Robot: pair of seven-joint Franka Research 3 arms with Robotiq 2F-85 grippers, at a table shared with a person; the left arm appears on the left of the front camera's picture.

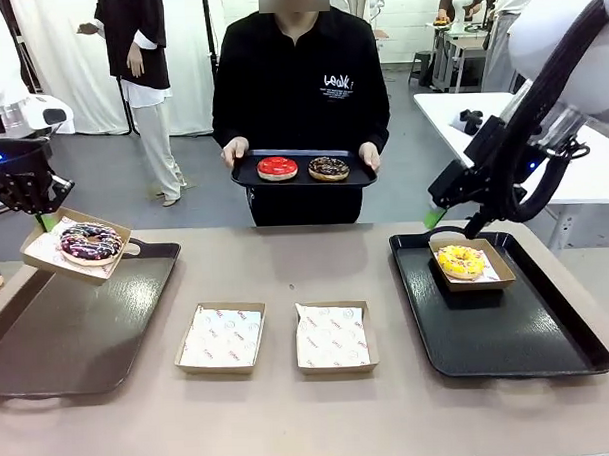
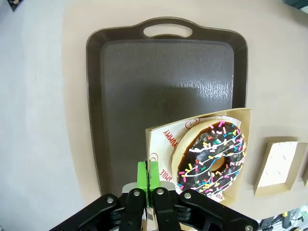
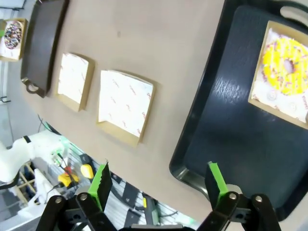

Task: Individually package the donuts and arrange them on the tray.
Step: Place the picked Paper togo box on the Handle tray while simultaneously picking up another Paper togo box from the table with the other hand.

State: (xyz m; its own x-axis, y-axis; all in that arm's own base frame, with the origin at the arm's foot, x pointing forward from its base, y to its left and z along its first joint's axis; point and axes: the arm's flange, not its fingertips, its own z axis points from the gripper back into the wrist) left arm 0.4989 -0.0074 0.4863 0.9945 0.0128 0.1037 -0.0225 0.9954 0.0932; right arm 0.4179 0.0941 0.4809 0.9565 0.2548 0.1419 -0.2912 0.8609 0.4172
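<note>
Two donuts are boxed. The chocolate sprinkled ring donut (image 1: 90, 242), in a brown cardboard box (image 1: 45, 259), is pinched at the rim by the left jaws over the dark brown plastic tray (image 1: 78, 336). The yellow glazed donut (image 1: 461, 262) lies boxed on the black tray (image 1: 508, 331), near the spread right jaws.

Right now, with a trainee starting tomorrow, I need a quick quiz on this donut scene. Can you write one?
1. True or false: the left gripper is shut on the box holding the sprinkled donut.
2. How many empty boxes are there?
3. Which donut sits on the right tray? A red, B yellow, C chocolate.
Key: 1 true; 2 two; 3 B, the yellow donut.
</note>
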